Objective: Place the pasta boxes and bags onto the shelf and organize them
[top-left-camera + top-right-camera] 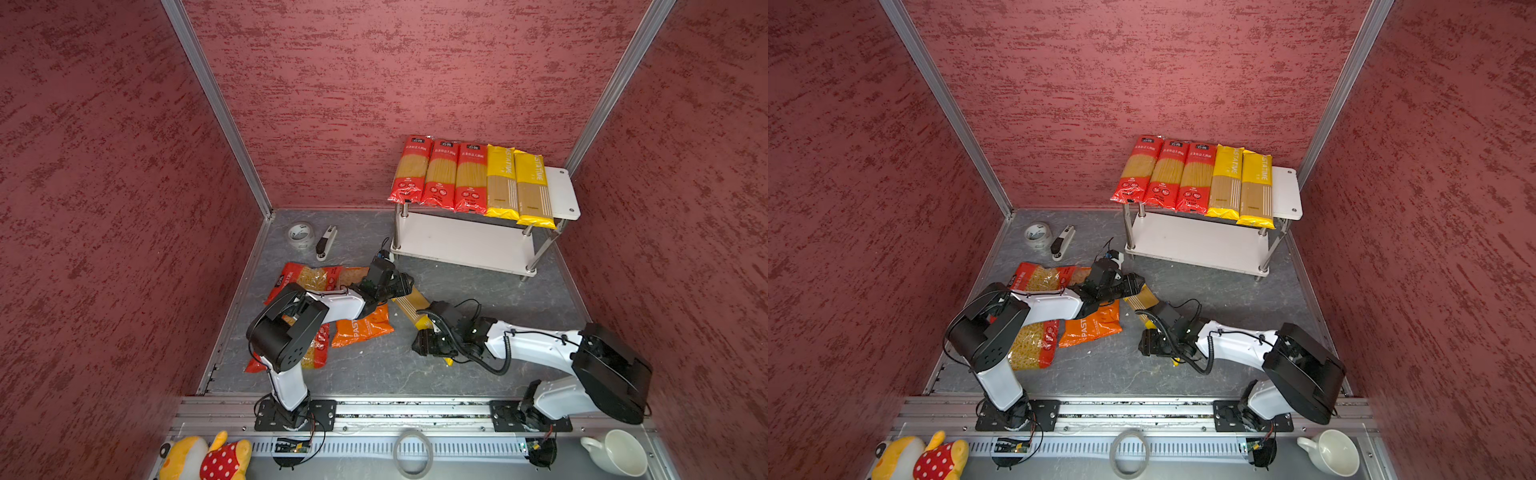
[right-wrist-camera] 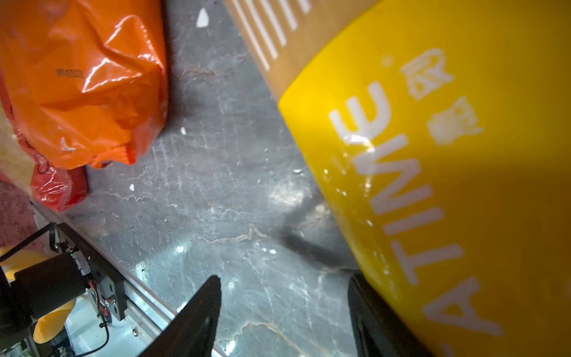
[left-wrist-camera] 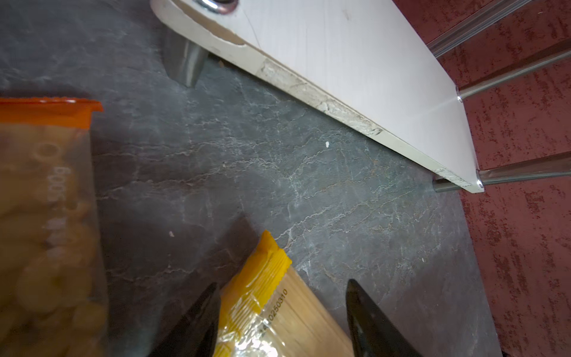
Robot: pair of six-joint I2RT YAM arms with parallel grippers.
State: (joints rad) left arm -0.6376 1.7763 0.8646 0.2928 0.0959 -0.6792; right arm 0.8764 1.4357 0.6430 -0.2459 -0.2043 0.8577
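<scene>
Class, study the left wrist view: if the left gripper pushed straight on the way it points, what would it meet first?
The yellow spaghetti pack: its end lies between the fingers of the open left gripper. Past it comes bare floor, then probably the shelf, at its lower board; depth is unclear.

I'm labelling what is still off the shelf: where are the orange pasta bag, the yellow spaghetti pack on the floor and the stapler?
orange pasta bag [image 1: 368, 328]: in a top view, on its printed orange face.
yellow spaghetti pack [image 1: 409, 305]: in a top view, on its striped middle.
stapler [image 1: 323, 244]: in a top view, on its dark body.
</scene>
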